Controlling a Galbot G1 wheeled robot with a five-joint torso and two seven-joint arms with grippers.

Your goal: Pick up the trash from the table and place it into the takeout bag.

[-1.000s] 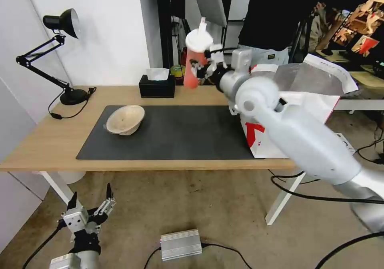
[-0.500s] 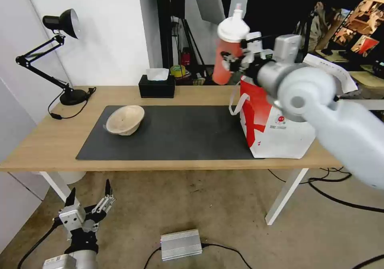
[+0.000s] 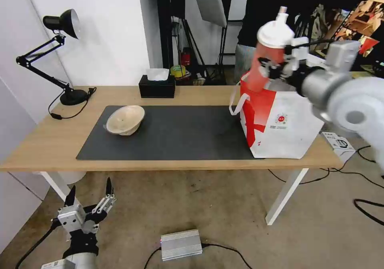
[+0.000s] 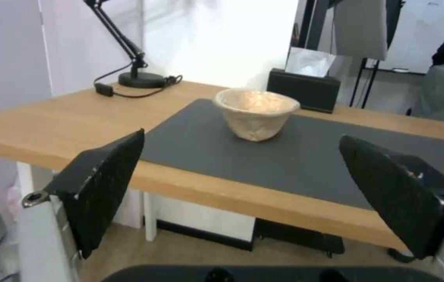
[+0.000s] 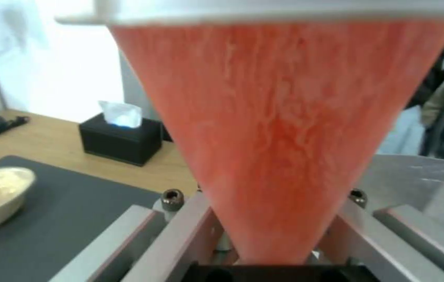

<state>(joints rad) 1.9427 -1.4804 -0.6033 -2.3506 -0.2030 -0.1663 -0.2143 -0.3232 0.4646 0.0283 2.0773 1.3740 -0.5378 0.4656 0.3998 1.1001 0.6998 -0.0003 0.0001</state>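
Head view: right pincer grips the tapered red cup with its domed white lid, tilted, just above the bag's open mouth at three o'clock on the counter. Glossy red-and-white bag, limp loop handle. At nine o'clock on the flat grey mat sits the rough, fibrous beige bowl, upright. Left pincer hangs low beside the counter, black fingers spread wide.

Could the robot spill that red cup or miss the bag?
Maybe. The right tool holds the red cup tilted above the bag, so leftover drink might leak past the lid. The cup hangs over the bag's near-left edge, so it could catch the rim or handle and tip out.
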